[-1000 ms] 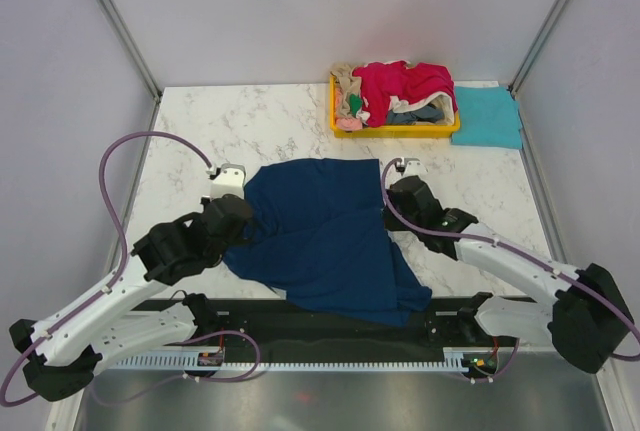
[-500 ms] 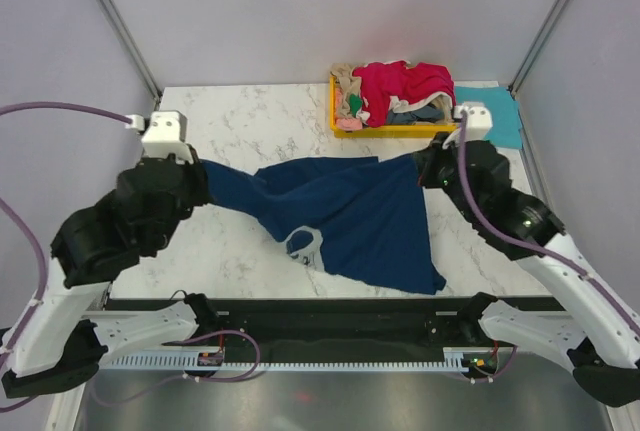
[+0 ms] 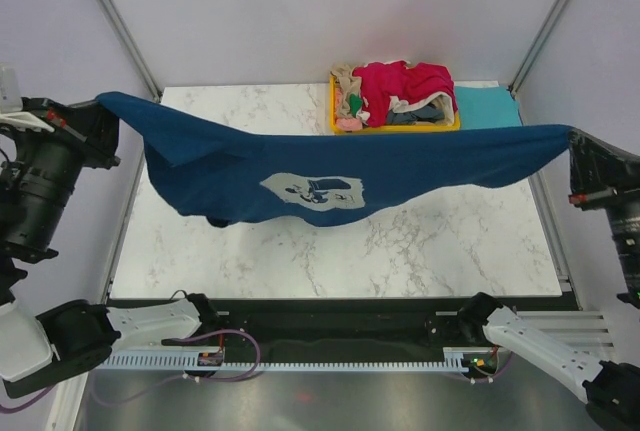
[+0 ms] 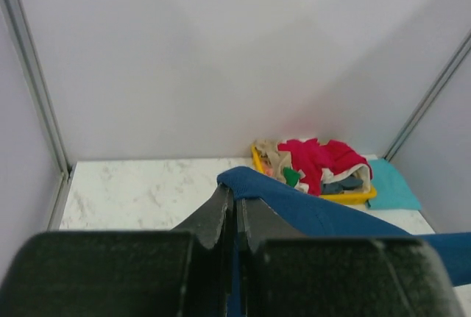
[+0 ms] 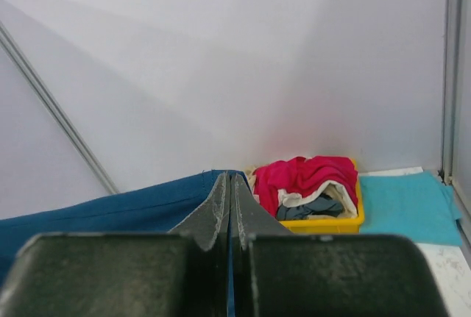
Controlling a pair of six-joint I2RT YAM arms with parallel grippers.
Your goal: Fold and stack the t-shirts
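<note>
The navy t-shirt (image 3: 330, 166) with a pale Mickey print hangs stretched in the air across the table, print facing up. My left gripper (image 3: 108, 106) is shut on its left end, high at the far left; in the left wrist view the gripper (image 4: 235, 193) pinches a fold of the navy cloth (image 4: 309, 210). My right gripper (image 3: 568, 136) is shut on its right end at the far right; in the right wrist view the gripper (image 5: 229, 181) pinches the navy cloth (image 5: 110, 210). A crimson-pink tee (image 3: 400, 86) and others lie heaped in the tray. A folded teal tee (image 3: 487, 116) lies at the back right.
A yellow tray (image 3: 395, 130) with the heap of clothes stands at the back right of the white marble table (image 3: 400, 251). Grey walls with metal posts close in the back and sides. The arm bases sit along the near edge.
Both arms have lifted and spread wide apart, raising the navy shirt off the table and pulling it taut. The shirt has turned so the print now shows.
</note>
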